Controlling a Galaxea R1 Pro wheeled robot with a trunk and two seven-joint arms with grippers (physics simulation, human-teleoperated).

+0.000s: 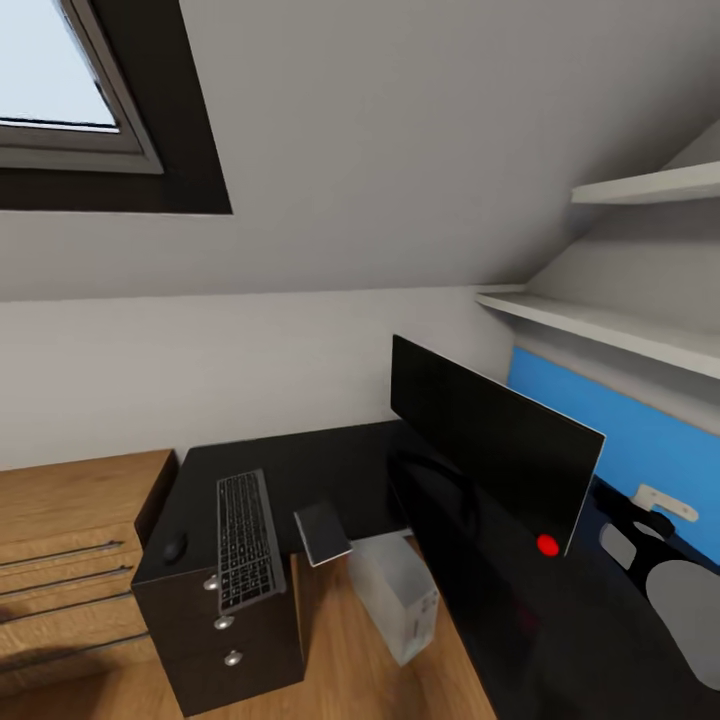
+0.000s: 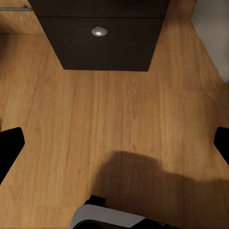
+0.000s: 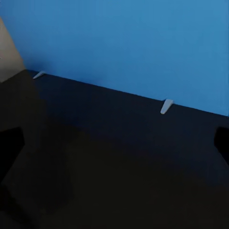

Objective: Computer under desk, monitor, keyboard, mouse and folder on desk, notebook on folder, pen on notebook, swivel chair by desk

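Keyboard (image 1: 246, 541) lies on the black desk (image 1: 340, 460) beside the mouse (image 1: 175, 546) and notebook (image 1: 322, 532); monitor (image 1: 490, 455) stands on the desk, computer (image 1: 398, 596) on the floor beneath. Left gripper (image 2: 114, 143) hangs released over wood floor (image 2: 119, 119). Right gripper (image 3: 114, 143) hangs released over the desktop.

A sloped grey ceiling (image 1: 400, 150) fills the upper half of the head view, with a dark-framed skylight (image 1: 60, 90) at ten o'clock letting in pale daylight. A white wall (image 1: 200, 380) runs below it. Two white shelves (image 1: 620, 260) sit at three o'clock above a blue wall panel (image 1: 650, 450). A light-wood dresser (image 1: 70, 560) stands at eight o'clock on the wood plank floor (image 2: 119, 124).
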